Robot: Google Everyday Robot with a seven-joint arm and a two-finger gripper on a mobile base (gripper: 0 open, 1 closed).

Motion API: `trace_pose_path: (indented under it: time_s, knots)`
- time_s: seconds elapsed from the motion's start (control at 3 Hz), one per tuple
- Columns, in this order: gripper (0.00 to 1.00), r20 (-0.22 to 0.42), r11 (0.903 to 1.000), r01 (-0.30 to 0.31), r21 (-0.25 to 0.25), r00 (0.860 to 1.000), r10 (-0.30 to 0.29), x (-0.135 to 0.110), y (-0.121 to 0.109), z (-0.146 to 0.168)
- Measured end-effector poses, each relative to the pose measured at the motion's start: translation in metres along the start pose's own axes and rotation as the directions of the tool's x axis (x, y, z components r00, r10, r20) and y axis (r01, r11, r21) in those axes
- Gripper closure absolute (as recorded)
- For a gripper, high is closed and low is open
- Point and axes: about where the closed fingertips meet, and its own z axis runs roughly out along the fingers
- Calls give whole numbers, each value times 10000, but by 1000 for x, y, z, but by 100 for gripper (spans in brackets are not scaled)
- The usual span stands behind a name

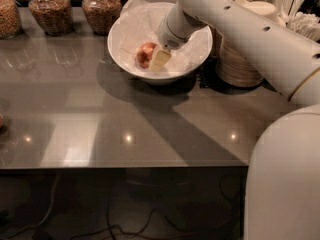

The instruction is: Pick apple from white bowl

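Pincer (159, 59) is down inside the white bowl (118, 54), its pale tip just beside the right side of the apple (144, 55). It seems to touch the fruit, though that is not certain. How far open it is, and whether it has hold of the apple, I cannot tell.

Nearest, at lower right, stands the robot's white body (285, 184). Dark cables (125, 221) lie below the front edge of the counter (150, 134), whose glossy grey top shows small light spots and the arm's shadow. The arm (240, 29) reaches from the right, up and over to the bowl.

The bowl sits toward the back of the counter, lined with crinkled white paper (135, 19). The apple rests on the paper near the bowl's middle, a little left of centre.

Right of the bowl is a stack of beige bowls (240, 66). Farthest back, three jars (50, 9) of brown contents stand at left, and white cutlery (295, 9) at right.
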Motion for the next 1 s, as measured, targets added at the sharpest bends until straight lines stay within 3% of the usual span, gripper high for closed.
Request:
trace_pose_path:
  time_s: [0.33, 1.0]
  knots:
    - [28, 88, 9999, -13, -150, 10000, 14, -3, 0, 14]
    - [71, 44, 9995, -38, -313, 10000, 40, -5, 3, 20]
